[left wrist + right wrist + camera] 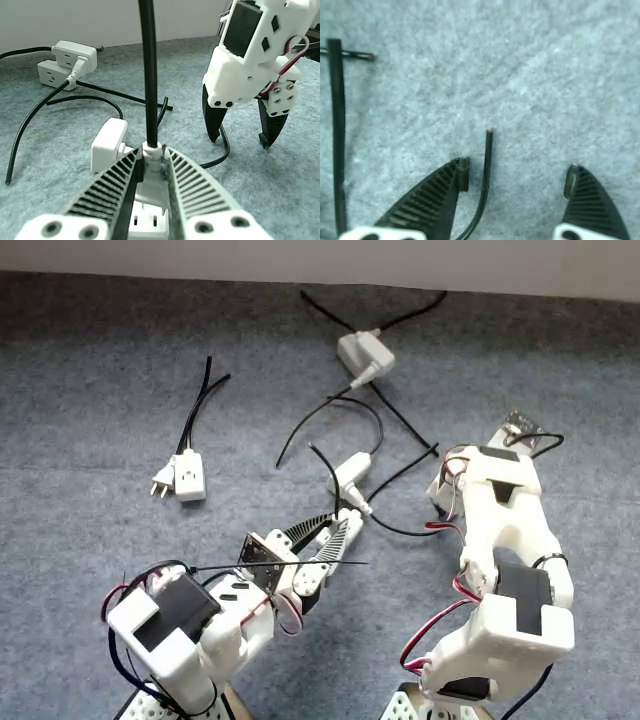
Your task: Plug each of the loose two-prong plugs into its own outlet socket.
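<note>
At far left we see a loose two-prong plug [162,482] lying beside its socket [190,475], prongs toward the near-left: we judge this one undone. Mid-worktop, our left gripper [153,154] pinches a white connector [150,195], its long axis along the fingers, cord end pointing away. Farther back, one pair [365,355] looks mated. The right gripper [517,175] is spread down at the worktop [545,75].

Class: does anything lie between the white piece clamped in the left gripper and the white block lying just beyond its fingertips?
Nothing visible does. The white block lies right beside the left gripper's tips, next to the clamped piece. The right gripper stands open off to the side.
</note>
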